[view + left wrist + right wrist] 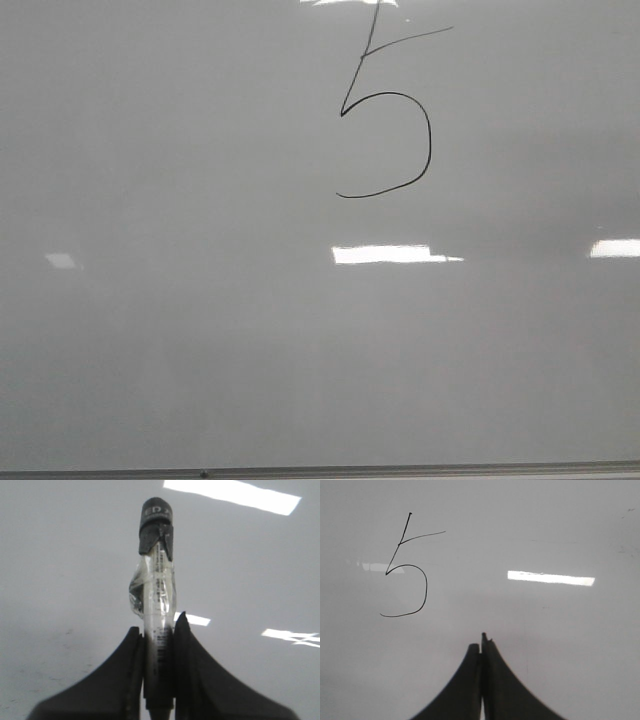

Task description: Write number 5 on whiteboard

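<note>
A thin black number 5 [400, 140] is drawn on the whiteboard [200, 330] at the far middle; it also shows in the right wrist view as the number 5 [412, 580] on the whiteboard [560, 640]. My left gripper [157, 625] is shut on a marker [157, 595] with a clear taped barrel and a black tip end, held off the whiteboard [60, 555]. My right gripper [481, 644] is shut with nothing in it, hovering over the board nearer than the 5. Neither gripper shows in the front view.
A thin grey metal edge strip [400, 470] runs along the board's near side. Bright rectangular light reflections [390, 254] lie on the glossy surface.
</note>
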Motion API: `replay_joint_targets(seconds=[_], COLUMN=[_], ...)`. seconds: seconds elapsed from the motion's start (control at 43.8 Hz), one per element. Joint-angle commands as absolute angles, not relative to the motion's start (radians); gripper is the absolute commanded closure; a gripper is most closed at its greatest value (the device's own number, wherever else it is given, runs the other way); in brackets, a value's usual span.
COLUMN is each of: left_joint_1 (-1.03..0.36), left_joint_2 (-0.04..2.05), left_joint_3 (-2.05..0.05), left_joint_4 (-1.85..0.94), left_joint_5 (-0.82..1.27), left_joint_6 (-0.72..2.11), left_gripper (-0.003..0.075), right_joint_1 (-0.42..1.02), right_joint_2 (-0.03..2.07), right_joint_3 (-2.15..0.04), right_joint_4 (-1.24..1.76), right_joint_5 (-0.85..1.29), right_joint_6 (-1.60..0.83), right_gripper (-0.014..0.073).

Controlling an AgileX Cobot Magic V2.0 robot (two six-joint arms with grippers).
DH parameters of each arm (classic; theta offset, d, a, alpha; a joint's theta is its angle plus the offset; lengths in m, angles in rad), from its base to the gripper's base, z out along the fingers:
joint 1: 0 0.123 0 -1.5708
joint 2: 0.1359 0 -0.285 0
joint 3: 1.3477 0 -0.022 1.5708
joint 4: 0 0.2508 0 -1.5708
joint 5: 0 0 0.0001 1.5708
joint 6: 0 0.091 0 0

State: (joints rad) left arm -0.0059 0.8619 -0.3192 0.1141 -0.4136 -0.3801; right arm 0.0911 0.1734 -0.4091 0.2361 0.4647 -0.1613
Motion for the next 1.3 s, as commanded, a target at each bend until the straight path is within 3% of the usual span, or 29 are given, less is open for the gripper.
replay_joint_targets(seconds=[0.0, 0.434, 1.142, 1.279], left_joint_1=[0.061, 0.140, 0.214, 0.214], left_joint_2=[0.964, 1.356, 1.489, 1.489], left_joint_3=[-0.363, -0.513, -0.610, -0.610], left_joint_4=[0.123, 0.350, 0.499, 0.499], left_joint_5=[-0.565, -0.770, -0.722, -0.722], left_joint_6=[-0.380, -0.459, -0.477, -0.475], left_gripper=[0.0714, 0.0740, 0.0736, 0.0673], right_joint_1=[0.086, 0.086, 0.086, 0.086], right_joint_2=[0.185, 0.185, 0.185, 0.185], right_joint_3=[-0.433, -0.433, -0.433, -0.433], right_joint_4=[0.245, 0.245, 0.245, 0.245], right_joint_5=[0.384, 0.384, 0.385, 0.385], right_joint_6=[-0.159, -0.159, -0.159, -0.159], right_gripper=[0.0656, 0.0656, 0.0656, 0.0656])
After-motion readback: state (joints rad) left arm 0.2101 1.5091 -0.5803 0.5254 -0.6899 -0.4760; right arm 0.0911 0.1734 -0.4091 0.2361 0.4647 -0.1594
